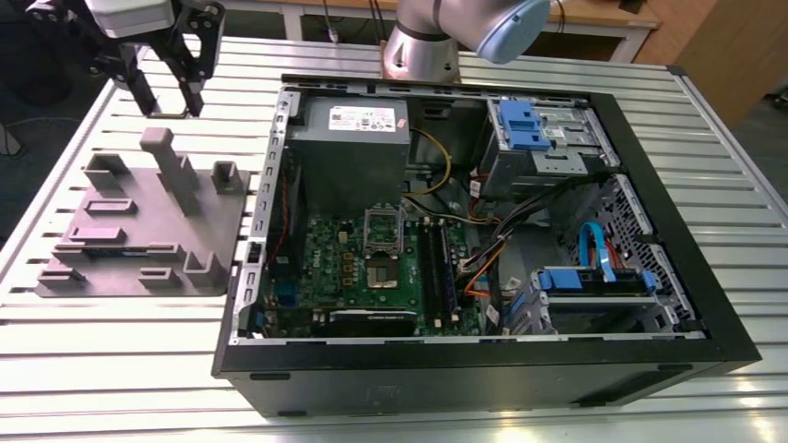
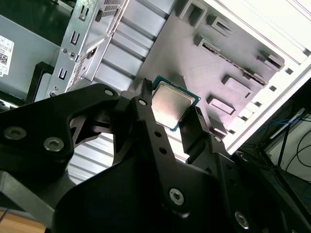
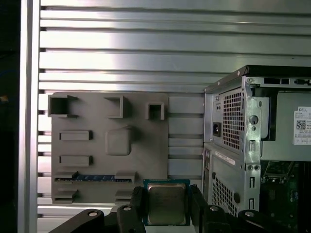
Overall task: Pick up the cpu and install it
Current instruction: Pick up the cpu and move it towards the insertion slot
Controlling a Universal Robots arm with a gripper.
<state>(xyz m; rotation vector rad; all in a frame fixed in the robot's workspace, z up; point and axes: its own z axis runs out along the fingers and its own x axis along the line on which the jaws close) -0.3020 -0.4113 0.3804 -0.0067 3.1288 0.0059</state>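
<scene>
The claw (image 1: 166,92) is clenched on the cpu (image 3: 166,203) — pinched by two opposite edges, with the grey tray (image 3: 109,141) below the claw. Risk: the edge grip looks thin; a jolt could tilt or drop it — a skewed cpu would likely harm the socket (image 1: 382,226), well apart from the claw.
</scene>
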